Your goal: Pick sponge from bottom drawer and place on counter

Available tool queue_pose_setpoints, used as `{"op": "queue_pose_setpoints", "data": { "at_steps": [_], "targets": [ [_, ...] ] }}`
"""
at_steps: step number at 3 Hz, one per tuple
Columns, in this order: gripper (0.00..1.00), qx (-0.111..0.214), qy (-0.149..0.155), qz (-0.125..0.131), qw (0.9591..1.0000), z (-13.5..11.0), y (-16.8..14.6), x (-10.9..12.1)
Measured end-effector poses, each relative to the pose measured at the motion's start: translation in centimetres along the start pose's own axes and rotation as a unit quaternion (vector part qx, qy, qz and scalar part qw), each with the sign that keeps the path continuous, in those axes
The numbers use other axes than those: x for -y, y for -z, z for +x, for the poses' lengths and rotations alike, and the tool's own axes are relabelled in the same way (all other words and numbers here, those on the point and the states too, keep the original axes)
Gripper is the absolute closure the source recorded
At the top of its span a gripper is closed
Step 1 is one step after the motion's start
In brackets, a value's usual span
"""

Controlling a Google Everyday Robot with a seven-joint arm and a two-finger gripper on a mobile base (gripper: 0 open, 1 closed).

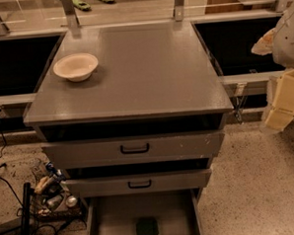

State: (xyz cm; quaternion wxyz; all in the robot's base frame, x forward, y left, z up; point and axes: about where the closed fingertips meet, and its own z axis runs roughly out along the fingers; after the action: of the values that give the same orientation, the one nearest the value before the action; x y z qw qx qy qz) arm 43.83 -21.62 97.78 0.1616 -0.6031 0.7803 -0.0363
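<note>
bottom drawer (112,215): nearest me, pulled out at the lower edge of the view, its grey floor open from above.
sponge (147,228): lies flat on that drawer's floor, about midway between the side walls and touching neither. The dark green face is up and a pale edge shows below it.
how it should handle: my guess is light and soft, so it will squash under pressure rather than slide. The rough green face ought to give good grip, and nothing in it can break.
where I would take it: from straight above, pinching across two opposite edges with a mild squeeze. The drawer floor lies bare on either side of it, which leaves room to come down.
writing on the sponge: none that I can read.
floor clutter (52,191): cables and small odds lie left of the cabinet. No label is legible.
upper drawers (135,149): two grey fronts with black handles, stacked above and behind the sponge. They bear no legible writing.
claw (281,107): at the right edge of the view, beside the cabinet's right side, up near counter height and well apart from the sponge. It carries nothing from the drawer. Whether it is wide or narrow I cannot tell.
counter (149,75): the broad matte grey top, with much bare surface for setting the sponge down.
bowl (75,67): cream, upright, on the counter's left side.
rail posts (70,12): metal uprights beyond the counter, with no writing visible.
</note>
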Motion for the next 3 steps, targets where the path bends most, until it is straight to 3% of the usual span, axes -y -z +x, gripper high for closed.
{"op": "queue_pose_setpoints", "data": {
  "at_steps": [1,2,3],
  "targets": [
    [0.0,0.0,0.0,0.0,1.0,0.0,0.0,0.0],
    [0.0,0.018,-0.002,-0.016,0.9997,0.0,-2.2,-1.5],
    [0.0,0.045,-0.009,-0.045,0.998,0.3,-6.8,-3.7]
  ]
}}
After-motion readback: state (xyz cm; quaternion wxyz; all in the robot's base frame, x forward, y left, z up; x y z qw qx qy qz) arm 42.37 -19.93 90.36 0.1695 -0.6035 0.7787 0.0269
